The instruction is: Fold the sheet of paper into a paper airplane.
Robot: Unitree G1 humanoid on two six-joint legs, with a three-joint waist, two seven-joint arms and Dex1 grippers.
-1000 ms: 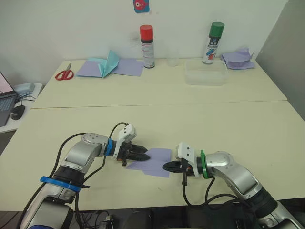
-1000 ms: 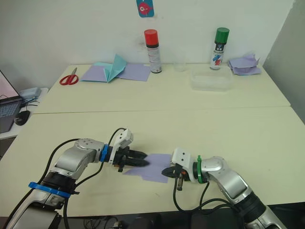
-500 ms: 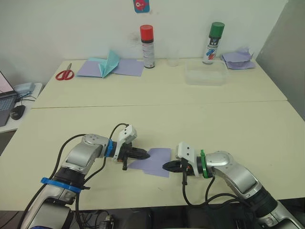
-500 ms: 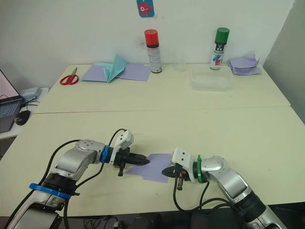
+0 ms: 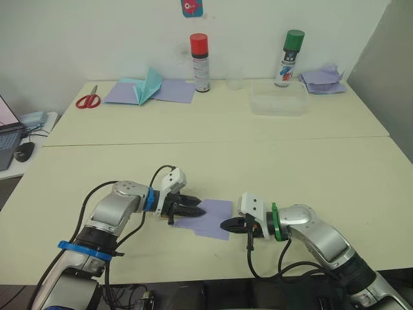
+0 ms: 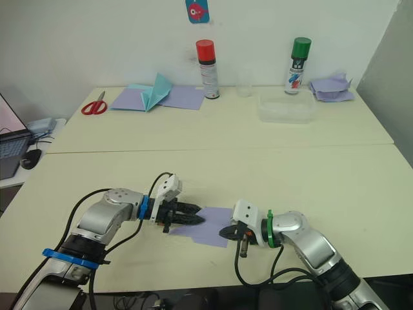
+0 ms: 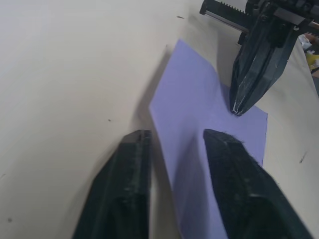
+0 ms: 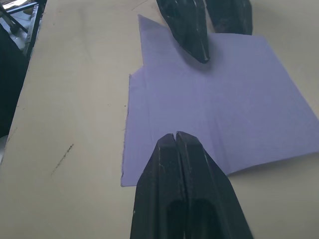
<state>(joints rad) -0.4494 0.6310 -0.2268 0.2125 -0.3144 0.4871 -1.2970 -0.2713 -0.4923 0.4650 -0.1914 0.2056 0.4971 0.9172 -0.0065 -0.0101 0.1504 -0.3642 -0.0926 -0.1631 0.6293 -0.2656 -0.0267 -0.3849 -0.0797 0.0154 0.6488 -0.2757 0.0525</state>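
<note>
Where the near counter [image 5: 335, 174] meets the robot's two arms, one sheet of paper [image 5: 213, 218] lies flat, pale lavender, with a fold along one side. The left tool [image 5: 196, 210] has its two fingers parted, one finger over the sheet's edge and the other beside it on bare counter, gripping nothing. The right tool [image 5: 225, 225] has its two fingers pressed together, the tip resting on the opposite edge of the sheet. On the far counter stand two spray cans, one red-capped [image 5: 199, 62] and one green-capped [image 5: 288, 58], with one clear tub [image 5: 278, 102], one pair of red scissors [image 5: 86, 99], one teal paper plane [image 5: 148, 85] and one crumpled lavender heap [image 5: 322, 81].
</note>
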